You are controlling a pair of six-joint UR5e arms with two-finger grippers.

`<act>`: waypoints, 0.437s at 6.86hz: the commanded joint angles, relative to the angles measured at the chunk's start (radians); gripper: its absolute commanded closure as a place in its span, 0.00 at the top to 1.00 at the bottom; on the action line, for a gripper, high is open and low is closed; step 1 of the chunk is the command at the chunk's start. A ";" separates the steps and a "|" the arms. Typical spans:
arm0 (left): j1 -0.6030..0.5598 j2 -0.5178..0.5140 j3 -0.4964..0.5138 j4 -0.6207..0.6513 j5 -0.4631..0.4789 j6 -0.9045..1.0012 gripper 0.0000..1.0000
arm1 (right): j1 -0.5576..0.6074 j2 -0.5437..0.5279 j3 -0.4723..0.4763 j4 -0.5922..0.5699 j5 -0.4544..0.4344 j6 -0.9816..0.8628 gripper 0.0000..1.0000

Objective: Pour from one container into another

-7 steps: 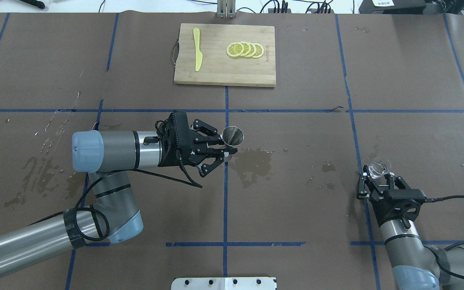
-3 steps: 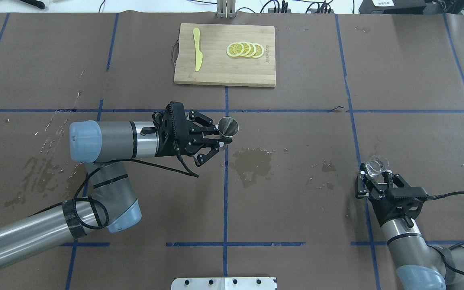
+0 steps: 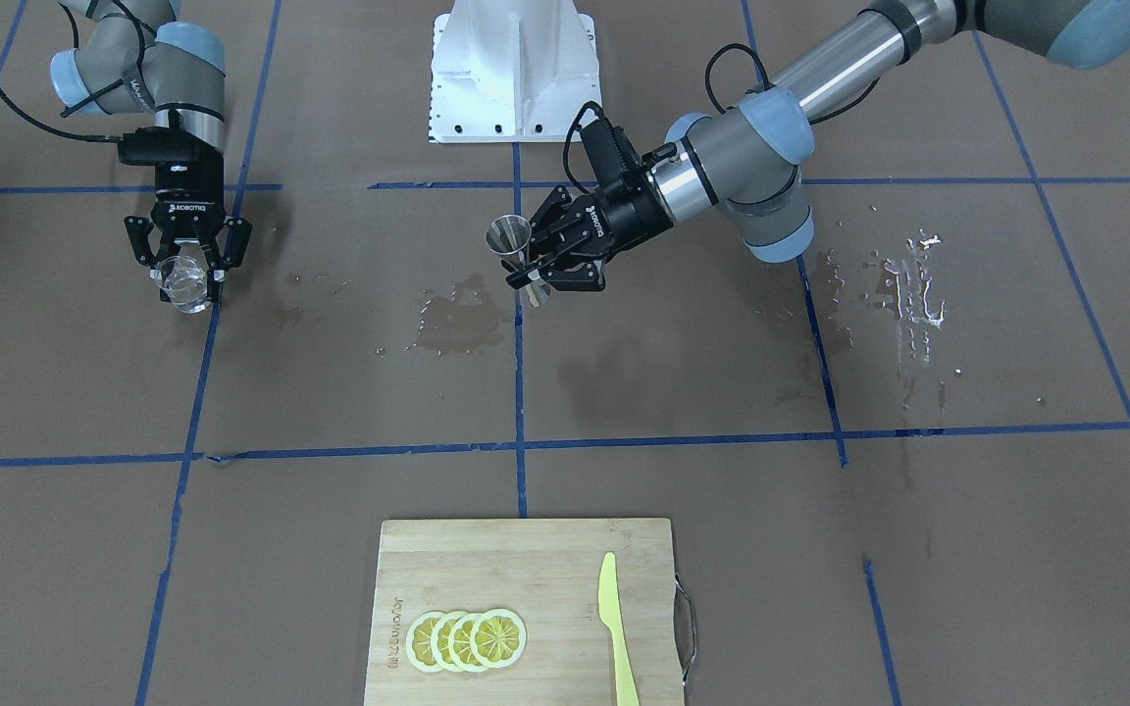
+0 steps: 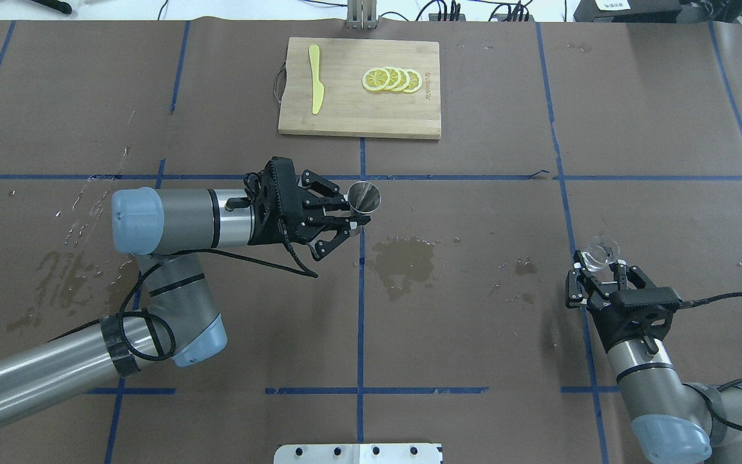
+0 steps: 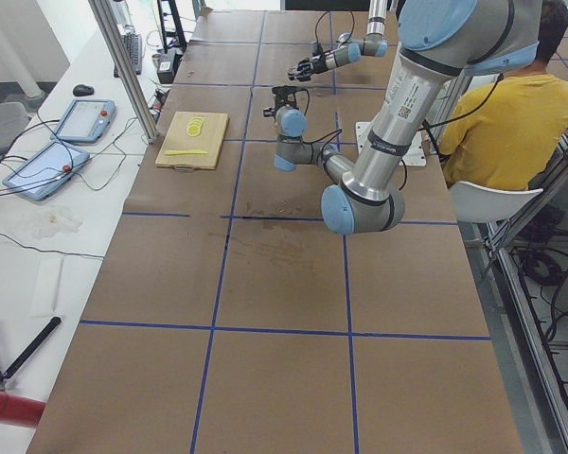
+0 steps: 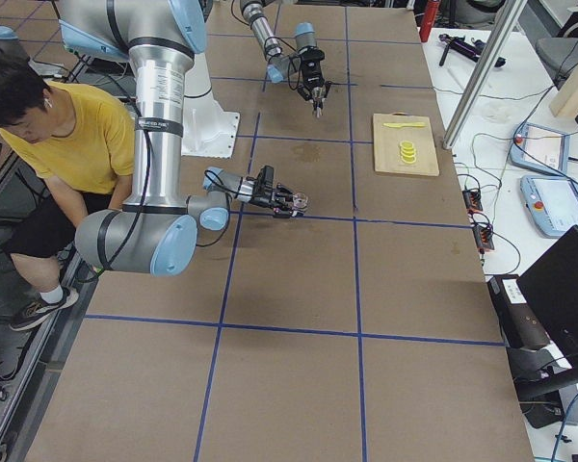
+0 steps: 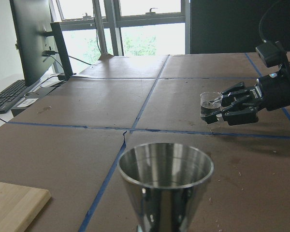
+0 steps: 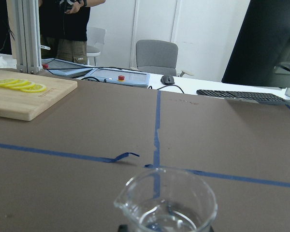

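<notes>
My left gripper (image 4: 357, 216) is shut on the narrow waist of the steel jigger (image 4: 366, 196), which it holds upright above the table near the centre line. From the front the jigger (image 3: 509, 238) is seen off the surface in that gripper (image 3: 528, 271). Its open top cone (image 7: 164, 176) shows at the lower middle of the left wrist view. Far to the right, my right gripper (image 4: 599, 267) is shut on the clear glass cup (image 4: 601, 253), also upright. The cup (image 8: 168, 203) has a pouring lip and seems to hold a little clear liquid. The two containers are well apart.
A wooden cutting board (image 4: 358, 122) at the far middle carries lemon slices (image 4: 391, 80) and a yellow knife (image 4: 315, 77). A wet patch (image 4: 403, 258) lies on the brown paper between the arms, with more damp marks at the left (image 4: 62, 270). A seated person (image 6: 72, 125) is beside the robot.
My left gripper has carried the jigger a little away from the robot and slightly left. The right gripper with the cup has shifted slightly forward and up.
</notes>
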 commanded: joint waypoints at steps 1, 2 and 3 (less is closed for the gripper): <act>0.000 0.000 0.001 0.000 0.000 0.000 0.00 | 0.050 0.062 0.041 -0.001 0.008 -0.134 0.00; 0.000 0.000 0.002 0.000 0.000 0.000 0.00 | 0.081 0.083 0.052 -0.001 0.055 -0.203 0.00; 0.000 0.000 0.002 0.000 0.000 0.000 0.00 | 0.092 0.096 0.087 -0.001 0.065 -0.286 0.00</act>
